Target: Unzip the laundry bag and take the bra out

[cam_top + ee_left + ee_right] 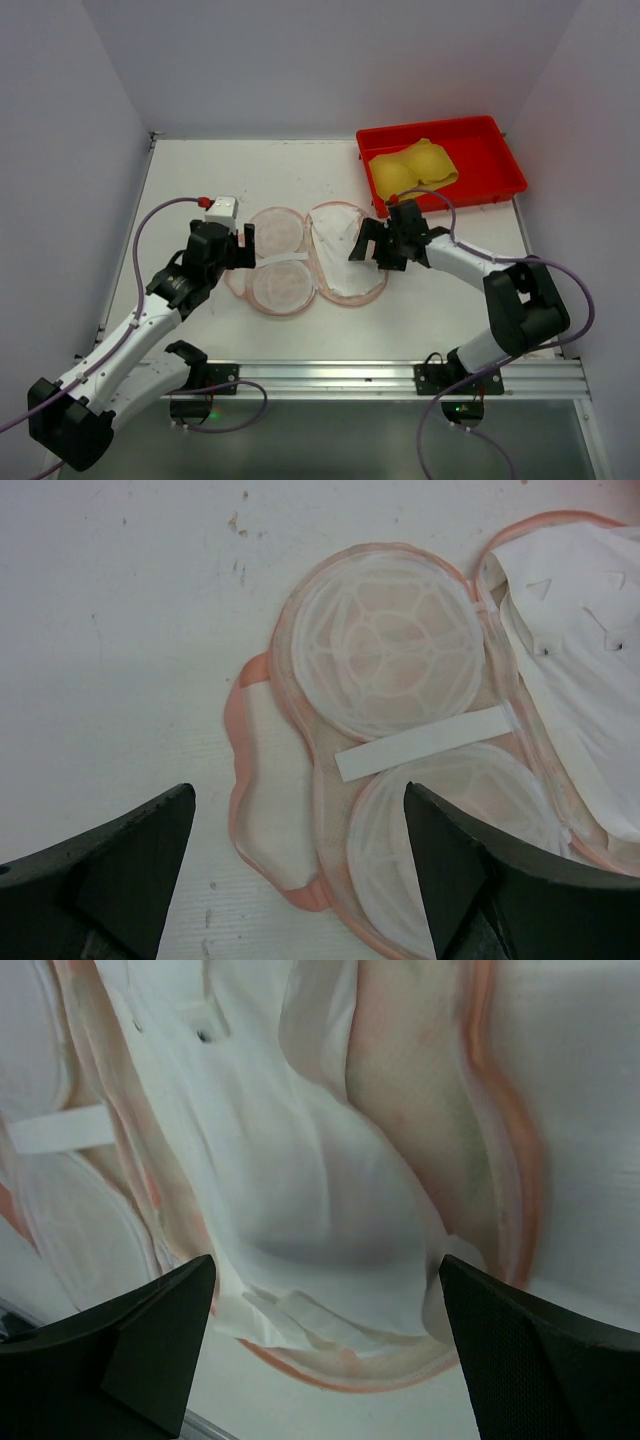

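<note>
The laundry bag point(305, 262) lies unzipped and spread flat on the table, pink-edged. Its left half shows two round mesh domes point(385, 650) crossed by a white strap point(425, 742). Its right half shows white lining point(300, 1180). A yellow bra point(412, 167) lies in the red tray point(505, 165) at the back right. My left gripper point(243, 250) is open and empty over the bag's left edge; in the left wrist view point(297, 810) a folded pink flap lies between its fingers. My right gripper point(368, 245) is open and empty over the right half, also shown in the right wrist view point(325, 1270).
White walls close in the table at the back and on both sides. A metal rail point(330, 375) runs along the near edge by the arm bases. Purple cables point(160, 210) loop off both arms.
</note>
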